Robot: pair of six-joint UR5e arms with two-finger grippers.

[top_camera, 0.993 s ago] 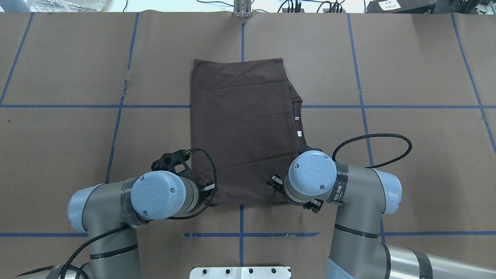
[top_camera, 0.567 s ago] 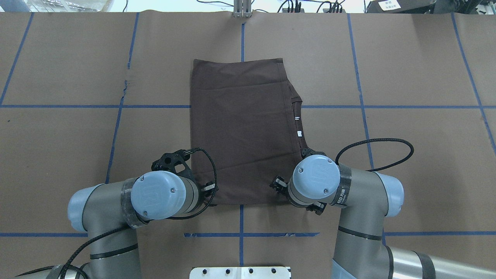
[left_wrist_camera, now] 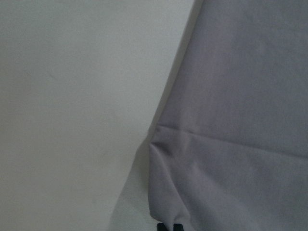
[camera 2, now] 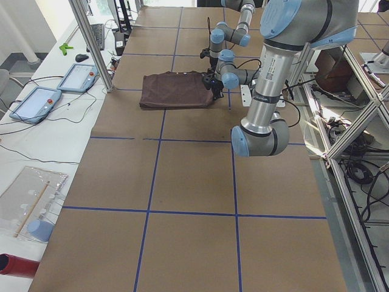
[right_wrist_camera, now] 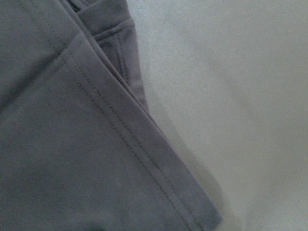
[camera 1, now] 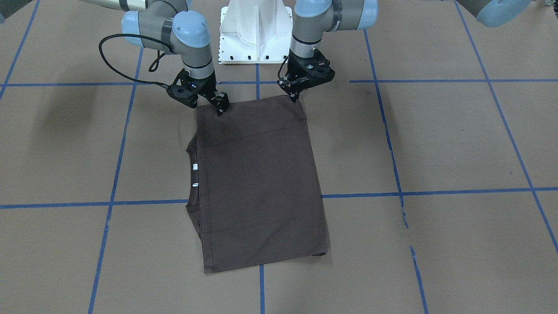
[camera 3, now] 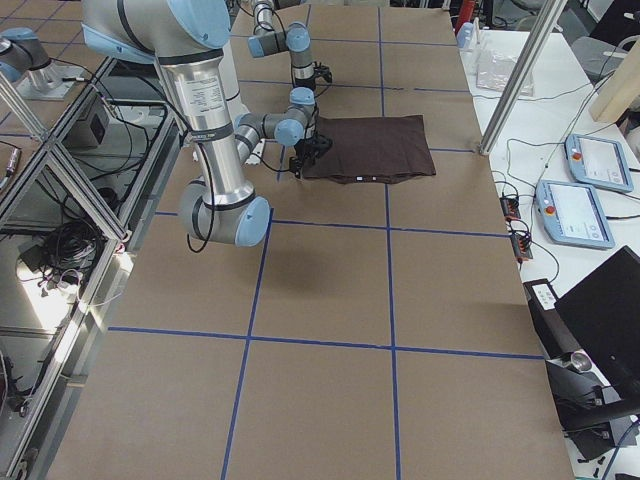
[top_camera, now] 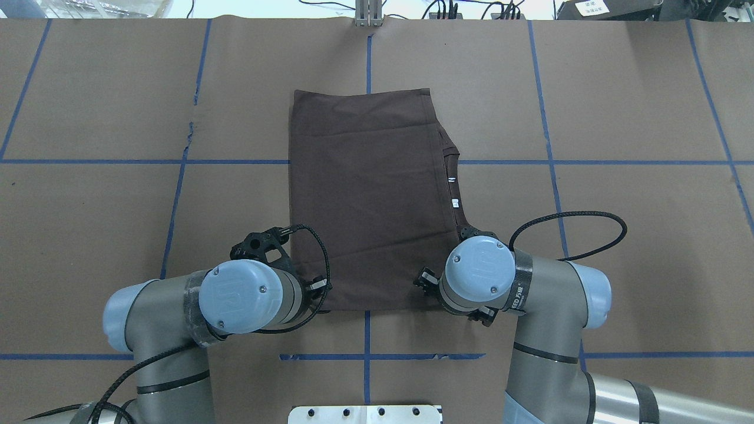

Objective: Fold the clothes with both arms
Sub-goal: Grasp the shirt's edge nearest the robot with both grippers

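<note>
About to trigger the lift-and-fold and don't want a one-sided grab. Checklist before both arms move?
1. Left end effector gripping its near corner of the T-shirt: ok; in the left wrist view the cloth puckers toward the fingertips.
2. Right end effector gripping the other near corner: not ok; it sits at the edge, but the jaws are still open.
3. T-shirt flat, folded to a rectangle: ok.
4. Side edges flush: not ok; the collar pokes out past the top layer on the robot's right.
5. Left arm's cable clear of the cloth: cannot tell; in the overhead view it loops over the near corner.
</note>
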